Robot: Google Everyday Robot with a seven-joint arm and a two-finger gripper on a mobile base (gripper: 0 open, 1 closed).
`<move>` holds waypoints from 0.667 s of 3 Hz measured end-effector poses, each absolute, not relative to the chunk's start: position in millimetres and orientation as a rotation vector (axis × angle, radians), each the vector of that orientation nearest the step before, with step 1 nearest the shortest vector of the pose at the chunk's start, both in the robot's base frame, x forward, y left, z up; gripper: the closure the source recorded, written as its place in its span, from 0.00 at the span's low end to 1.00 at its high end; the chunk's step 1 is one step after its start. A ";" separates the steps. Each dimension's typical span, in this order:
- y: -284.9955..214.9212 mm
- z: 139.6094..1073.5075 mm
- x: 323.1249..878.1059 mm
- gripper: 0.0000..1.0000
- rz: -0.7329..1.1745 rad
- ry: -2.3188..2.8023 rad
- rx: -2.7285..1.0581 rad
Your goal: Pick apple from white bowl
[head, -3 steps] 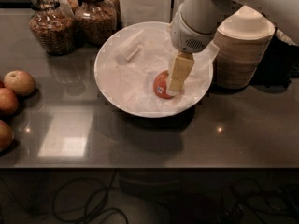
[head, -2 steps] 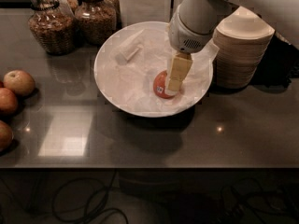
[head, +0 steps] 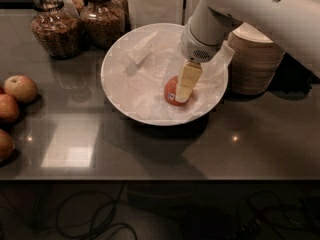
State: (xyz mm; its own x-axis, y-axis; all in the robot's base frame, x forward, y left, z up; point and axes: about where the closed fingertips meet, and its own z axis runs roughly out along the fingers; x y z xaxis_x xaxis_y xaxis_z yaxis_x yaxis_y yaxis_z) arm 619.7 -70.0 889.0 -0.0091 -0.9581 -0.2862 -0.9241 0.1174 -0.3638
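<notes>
Pincer reaches down against the apple in the white bowl; its grip cannot be told.

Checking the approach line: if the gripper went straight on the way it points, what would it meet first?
The apple, right at the tip of the gripper inside the white bowl; whether they touch is unclear.

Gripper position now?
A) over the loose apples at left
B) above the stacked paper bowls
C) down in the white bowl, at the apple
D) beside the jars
C: the gripper is down inside the white bowl, partly covering the apple.
</notes>
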 end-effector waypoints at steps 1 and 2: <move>-69.9 889.1 619.6 0.00 -0.099 1.946 -1.820; -67.2 905.8 608.5 0.00 -0.090 1.905 -1.819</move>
State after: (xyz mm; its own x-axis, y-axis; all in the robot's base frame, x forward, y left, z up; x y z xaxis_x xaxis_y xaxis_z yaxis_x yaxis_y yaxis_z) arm 608.5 -67.2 905.8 0.0184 -0.9518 -0.3061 -0.9189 0.1046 -0.3804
